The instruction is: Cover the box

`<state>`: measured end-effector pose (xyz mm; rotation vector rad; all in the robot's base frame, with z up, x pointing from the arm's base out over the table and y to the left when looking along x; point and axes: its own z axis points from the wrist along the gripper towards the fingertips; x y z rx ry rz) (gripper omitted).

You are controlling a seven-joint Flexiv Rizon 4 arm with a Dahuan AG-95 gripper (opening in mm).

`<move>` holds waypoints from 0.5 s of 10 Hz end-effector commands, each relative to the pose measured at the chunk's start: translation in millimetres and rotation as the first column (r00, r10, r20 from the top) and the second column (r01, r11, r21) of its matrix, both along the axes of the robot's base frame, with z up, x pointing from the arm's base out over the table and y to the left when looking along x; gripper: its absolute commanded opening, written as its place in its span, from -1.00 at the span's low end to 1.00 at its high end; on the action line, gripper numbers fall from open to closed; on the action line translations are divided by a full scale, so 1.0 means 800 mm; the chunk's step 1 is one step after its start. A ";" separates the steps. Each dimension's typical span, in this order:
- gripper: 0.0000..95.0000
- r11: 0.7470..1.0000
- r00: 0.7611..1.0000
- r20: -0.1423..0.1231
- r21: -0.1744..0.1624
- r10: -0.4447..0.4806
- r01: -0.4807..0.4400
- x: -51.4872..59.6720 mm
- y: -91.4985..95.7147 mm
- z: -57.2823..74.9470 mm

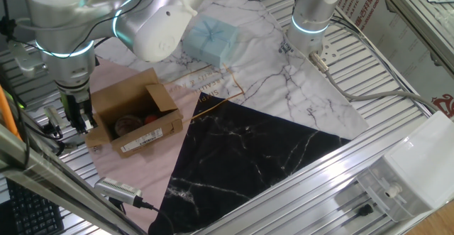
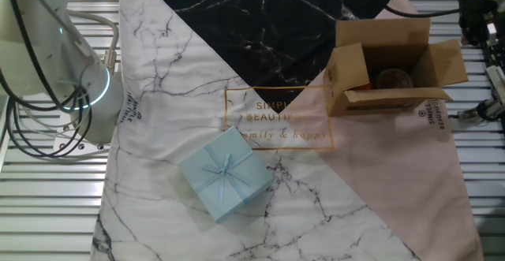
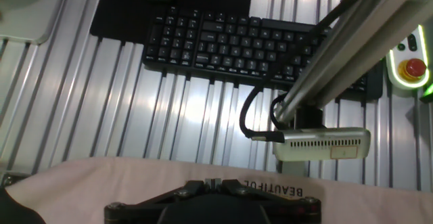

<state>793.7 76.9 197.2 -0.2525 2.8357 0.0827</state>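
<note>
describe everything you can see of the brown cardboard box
The small brown cardboard box sits upright on the pink part of the marble-print cloth, near the cloth's edge. Its four flaps stand open, so it is still uncovered. A white printed label runs along one long side. Inside lie a round item and something red. Nothing grips it.

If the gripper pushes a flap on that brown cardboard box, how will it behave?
The flap will probably fold easily along its crease, being thin cardboard. The box looks light and may slide on the pink cloth, though the items inside add some weight.
</note>
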 end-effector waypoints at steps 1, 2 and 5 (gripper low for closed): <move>-1.00 1.000 1.000 0.007 0.004 0.002 -0.002 0.001 0.000 -0.001; -1.00 1.000 1.000 0.013 0.008 0.003 -0.003 0.002 -0.002 -0.002; -1.00 1.000 1.000 0.026 0.013 0.008 -0.009 0.003 -0.002 -0.004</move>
